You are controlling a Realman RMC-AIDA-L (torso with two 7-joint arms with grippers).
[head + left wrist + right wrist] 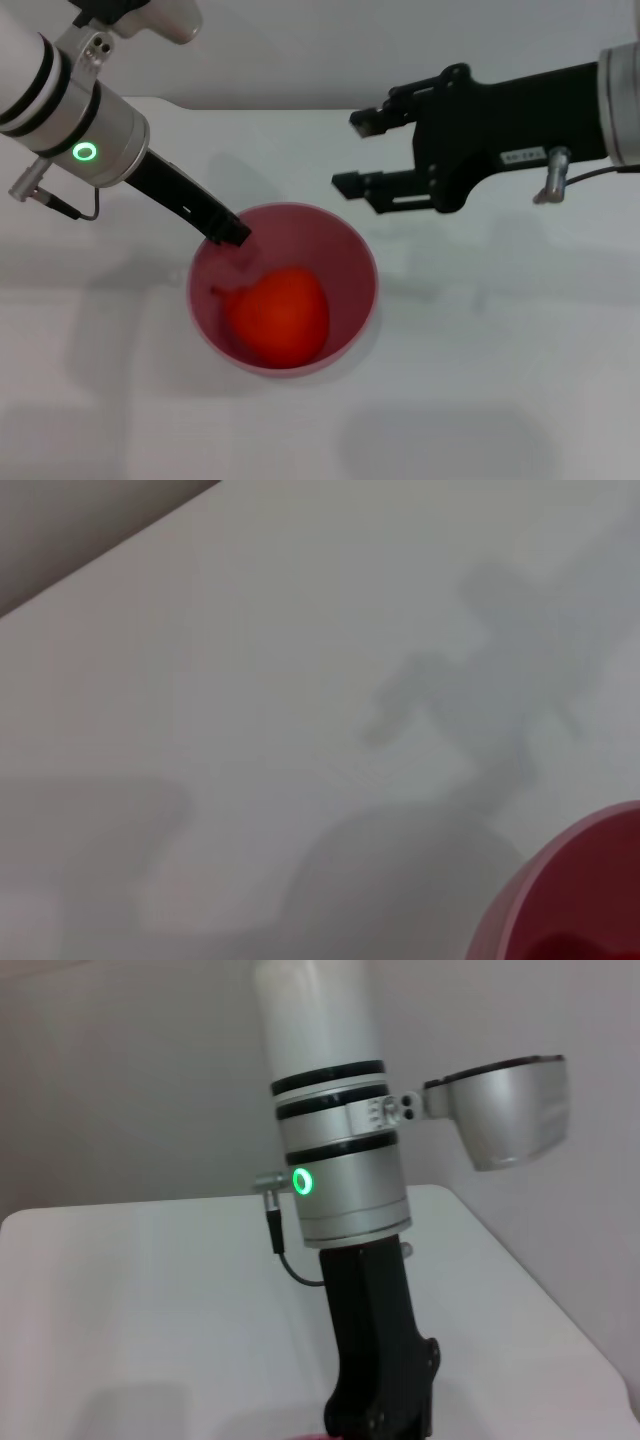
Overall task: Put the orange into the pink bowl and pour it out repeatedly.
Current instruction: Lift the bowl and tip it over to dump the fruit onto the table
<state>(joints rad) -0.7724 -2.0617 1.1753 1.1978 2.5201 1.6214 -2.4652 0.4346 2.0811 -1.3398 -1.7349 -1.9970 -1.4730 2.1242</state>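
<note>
Now left gripper (232, 232) jaws clenched on pink bowl (350, 243) rim, orange (280, 315) inside; tip slowly. Right gripper (352, 152) released, nr bowl.

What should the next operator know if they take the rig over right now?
Left claw: at the far-left rim of the pink bowl, apparently gripping it; grip not clearly visible.
Right claw: open, empty, hovering above the white table behind and to the right of the bowl.
The orange lies inside the bowl, which stands upright.
Done: orange in the bowl.
Left: tip the bowl to pour it out, then repeat.
</note>
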